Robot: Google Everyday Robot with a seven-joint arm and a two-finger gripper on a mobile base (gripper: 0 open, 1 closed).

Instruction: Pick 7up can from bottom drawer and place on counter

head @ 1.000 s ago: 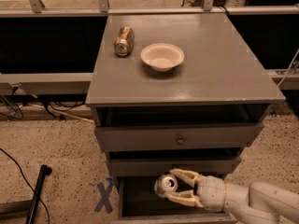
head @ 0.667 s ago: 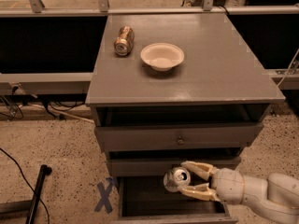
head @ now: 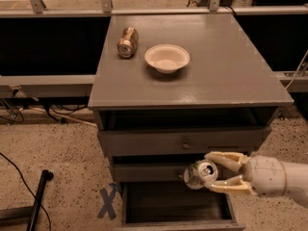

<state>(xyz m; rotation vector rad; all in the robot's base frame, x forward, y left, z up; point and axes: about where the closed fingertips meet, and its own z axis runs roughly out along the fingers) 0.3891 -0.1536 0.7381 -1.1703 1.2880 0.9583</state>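
Observation:
The 7up can is silver-white with green marks, its pull-tab top facing the camera. My gripper reaches in from the right and is shut on the can, one cream finger above it and one below. It holds the can in the air above the open bottom drawer, in front of the middle drawer's front. The bottom drawer is pulled out and dark inside. The counter is the wide grey cabinet top above.
A gold-brown can lies on its side at the counter's back left. A white bowl sits beside it near the middle. A blue X marks the floor left of the cabinet. A black pole lies at lower left.
My gripper has lifted the 7up can up and to the right, out of the bottom drawer's opening to the height of the middle drawer front.

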